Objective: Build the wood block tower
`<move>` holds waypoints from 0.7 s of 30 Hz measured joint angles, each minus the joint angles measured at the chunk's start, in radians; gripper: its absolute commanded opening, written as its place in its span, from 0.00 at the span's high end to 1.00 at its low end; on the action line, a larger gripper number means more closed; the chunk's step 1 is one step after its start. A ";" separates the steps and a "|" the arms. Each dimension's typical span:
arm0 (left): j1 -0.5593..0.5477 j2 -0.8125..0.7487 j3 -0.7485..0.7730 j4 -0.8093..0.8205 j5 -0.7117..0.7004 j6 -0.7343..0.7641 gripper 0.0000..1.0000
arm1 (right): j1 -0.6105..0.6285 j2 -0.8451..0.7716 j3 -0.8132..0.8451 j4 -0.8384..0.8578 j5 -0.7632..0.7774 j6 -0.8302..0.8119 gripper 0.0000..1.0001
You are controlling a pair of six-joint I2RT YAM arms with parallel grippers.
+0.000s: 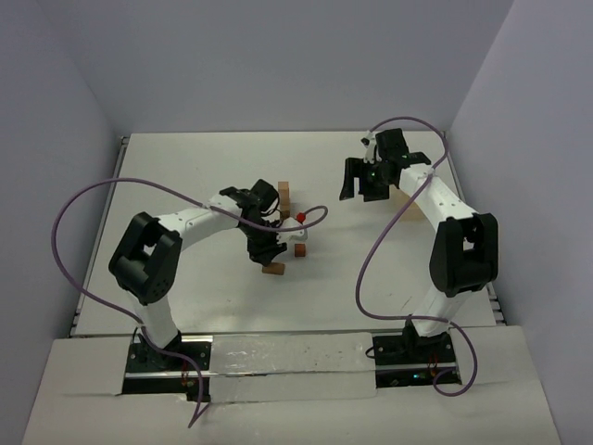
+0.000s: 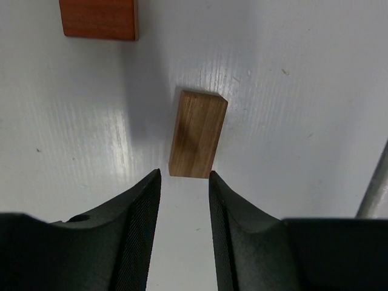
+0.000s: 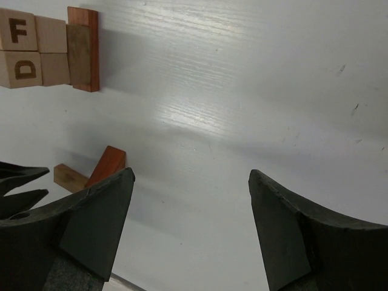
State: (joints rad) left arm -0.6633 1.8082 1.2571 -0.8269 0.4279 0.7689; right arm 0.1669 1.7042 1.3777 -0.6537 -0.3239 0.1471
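Left gripper (image 2: 184,177) angles down mid-frame, jaws slightly apart beside a grained tan bar (image 2: 197,133). Right gripper (image 3: 191,177) gapes wide

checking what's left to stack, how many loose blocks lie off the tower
2: a tan bar lying flat just ahead of the left gripper, and a reddish-brown block beyond it on the table. More may be hidden from view.

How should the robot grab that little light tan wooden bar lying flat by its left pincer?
Pinch the light tan wooden bar across its two long sides, near the middle, coming down from above. It lies flat, and its narrow width looks to fit the open left pincer, which is lined up along its length.
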 measured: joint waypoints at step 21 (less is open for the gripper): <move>-0.128 0.056 -0.012 0.065 -0.062 0.145 0.50 | -0.051 0.000 0.000 -0.001 -0.059 0.001 0.13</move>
State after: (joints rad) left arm -0.7908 1.8641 1.2446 -0.7616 0.3662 0.9143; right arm 0.1156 1.7046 1.3777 -0.6543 -0.3830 0.1484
